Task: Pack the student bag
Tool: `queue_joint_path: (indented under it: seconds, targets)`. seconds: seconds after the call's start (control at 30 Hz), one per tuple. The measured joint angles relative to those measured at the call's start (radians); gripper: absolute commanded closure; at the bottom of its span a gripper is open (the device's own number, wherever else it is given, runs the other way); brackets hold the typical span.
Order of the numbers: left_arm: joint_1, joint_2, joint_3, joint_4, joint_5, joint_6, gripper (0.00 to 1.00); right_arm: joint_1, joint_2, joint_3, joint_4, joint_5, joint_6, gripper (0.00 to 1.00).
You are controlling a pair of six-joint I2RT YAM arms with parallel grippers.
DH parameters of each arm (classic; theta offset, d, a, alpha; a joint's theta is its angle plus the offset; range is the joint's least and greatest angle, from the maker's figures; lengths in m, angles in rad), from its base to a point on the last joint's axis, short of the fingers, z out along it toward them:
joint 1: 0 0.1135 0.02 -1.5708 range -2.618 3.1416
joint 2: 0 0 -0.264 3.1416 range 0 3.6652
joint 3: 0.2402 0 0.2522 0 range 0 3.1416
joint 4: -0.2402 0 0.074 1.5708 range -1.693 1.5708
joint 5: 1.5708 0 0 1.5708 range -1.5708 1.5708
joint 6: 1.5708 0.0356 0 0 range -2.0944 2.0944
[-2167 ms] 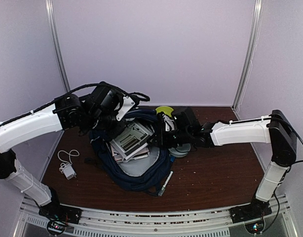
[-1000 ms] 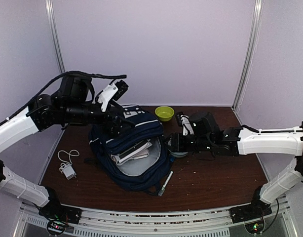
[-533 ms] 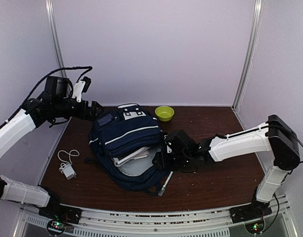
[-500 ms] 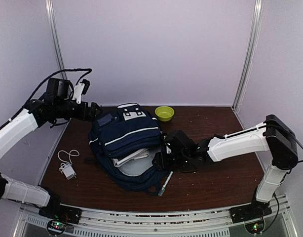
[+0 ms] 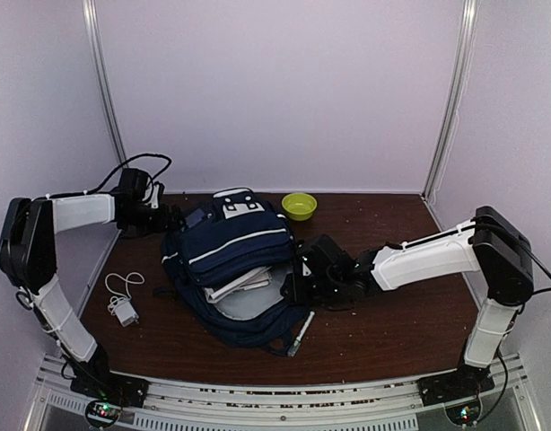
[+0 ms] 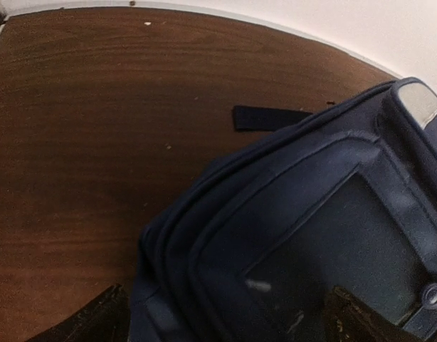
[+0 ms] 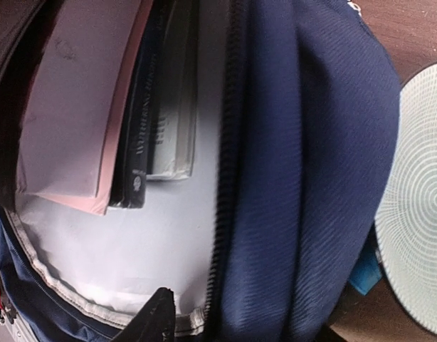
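Note:
The student bag (image 5: 223, 244), navy with white stripes, lies in the middle of the table with its mouth gaping toward the front. Several books (image 5: 241, 282) stick out of it over the pale lining (image 7: 133, 242). My right gripper (image 5: 292, 287) is at the mouth's right side. One finger (image 7: 158, 317) lies inside on the lining and the blue zip edge (image 7: 311, 142) fills the gap, so it is closing on the bag's rim. My left gripper (image 5: 172, 220) hangs low at the bag's upper left corner (image 6: 311, 214), wide open, holding nothing.
A green bowl (image 5: 299, 206) stands at the back behind the bag. A white charger with its cable (image 5: 123, 305) lies at the front left. A pen (image 5: 301, 330) rests by the bag's front right. A round pale disc (image 7: 418, 242) lies right beside the bag.
The left arm has come down from high at the back left to the bag's upper left corner. The right gripper has moved forward onto the bag's right rim.

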State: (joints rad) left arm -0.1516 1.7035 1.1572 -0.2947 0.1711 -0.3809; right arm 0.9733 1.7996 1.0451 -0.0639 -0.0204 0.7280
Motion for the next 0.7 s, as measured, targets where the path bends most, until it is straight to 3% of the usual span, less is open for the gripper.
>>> queue_joint_path:
  seconds: [0.23, 0.43, 0.7]
  targets:
    - [0.004, 0.069, 0.006, 0.109, 0.106, -0.046, 0.2, -0.056, 0.026, 0.016, 0.013, -0.041, -0.011, 0.55]
    - [0.014, 0.05, -0.102, 0.232, 0.125, -0.093, 0.23, -0.097, 0.058, 0.064, 0.021, -0.073, -0.019, 0.56]
    - [-0.023, -0.262, -0.478, 0.401, 0.034, -0.217, 0.25, -0.156, 0.211, 0.263, -0.008, -0.155, -0.013, 0.57]
